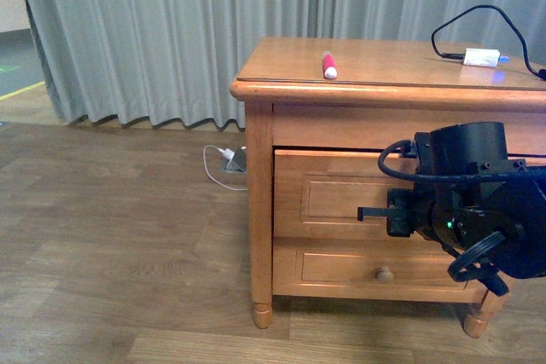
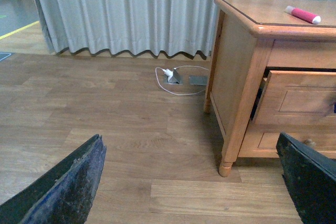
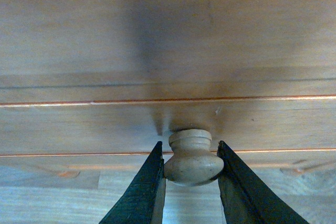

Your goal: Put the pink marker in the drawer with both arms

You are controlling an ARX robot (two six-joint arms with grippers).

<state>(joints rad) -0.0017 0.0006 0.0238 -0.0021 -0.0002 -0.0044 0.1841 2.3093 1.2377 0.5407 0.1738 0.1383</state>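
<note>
The right arm [image 1: 478, 202] filled the lower right of the front view and hid most of the drawer [image 1: 333, 198] front, including its knob; only one thin black finger of the right gripper [image 1: 374, 212] stuck out past the bulky black housing, so that view could not show what the fingers held. The right wrist view settled it: the two dark, tapered fingers [image 3: 149, 182] pinched the round, pale wooden knob [image 3: 193, 157] from either side, both touching it, against smooth honey-brown wood with routed grooves. The left arm showed nowhere in the front view. In the left wrist view the left gripper [image 2: 189, 139] appeared only as two scuffed black fingers [image 2: 68, 187] at the lower corners, spread wide apart with nothing between them, over a plank floor [image 2: 131, 129]. That view also showed a dark gap at the drawer's [image 2: 299, 98] side, the drawer standing slightly out of the cabinet [image 2: 233, 77], though the frame edge cut its front off. The pink marker [image 1: 329, 65] lay flat on the cabinet top, near its front edge, white end toward the front; the left wrist view caught it [image 2: 302, 14] too. A white adapter [image 1: 480, 58] with a black cable [image 1: 444, 31] lay well apart from it on the same top, seen only from the front. A pleated grey curtain [image 1: 171, 31] hung behind.
</note>
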